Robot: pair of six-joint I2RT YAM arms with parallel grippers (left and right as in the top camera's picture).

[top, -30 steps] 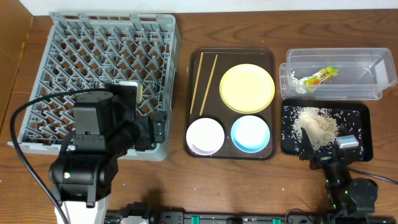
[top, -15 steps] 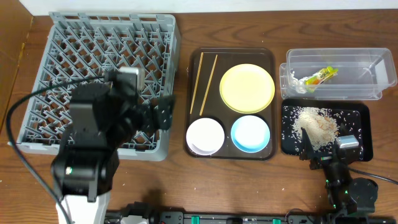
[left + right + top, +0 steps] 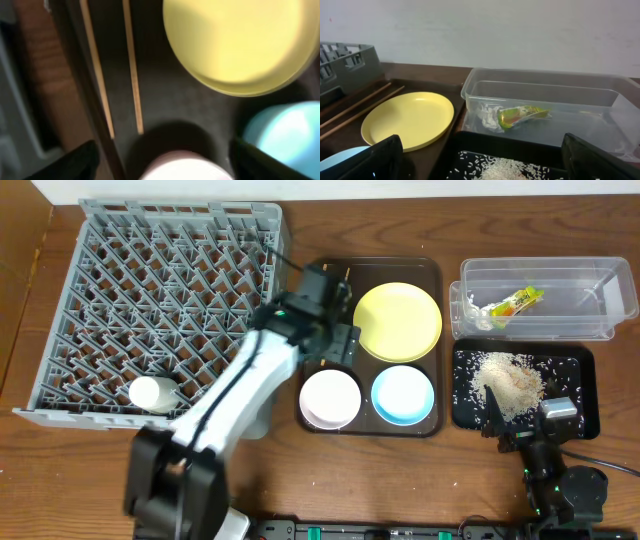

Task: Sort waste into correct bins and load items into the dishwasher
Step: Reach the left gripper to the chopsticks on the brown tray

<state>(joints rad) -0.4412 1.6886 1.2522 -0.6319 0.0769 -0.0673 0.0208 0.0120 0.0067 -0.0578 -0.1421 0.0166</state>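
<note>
The left arm [image 3: 255, 375] is slanting over the rack's [image 3: 120, 300] right corner and the chopsticks [image 3: 133, 75], covering them; plate [image 3: 397, 320] and blue bowl [image 3: 403, 395] are lying open from above.

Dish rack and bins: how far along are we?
Done: snack wrapper in the clear tub, rice in the black tray, white cup lying in the dish rack. In hand: nothing held; left gripper open above the chopsticks and white bowl. Left: chopsticks, yellow plate, blue bowl, white bowl, all on the brown tray.

Left arm [image 3: 245, 385] is stretched diagonally forward, left gripper [image 3: 160, 159] facing down with jaws apart; right gripper [image 3: 480, 156] points sideways, jaws wide.
</note>
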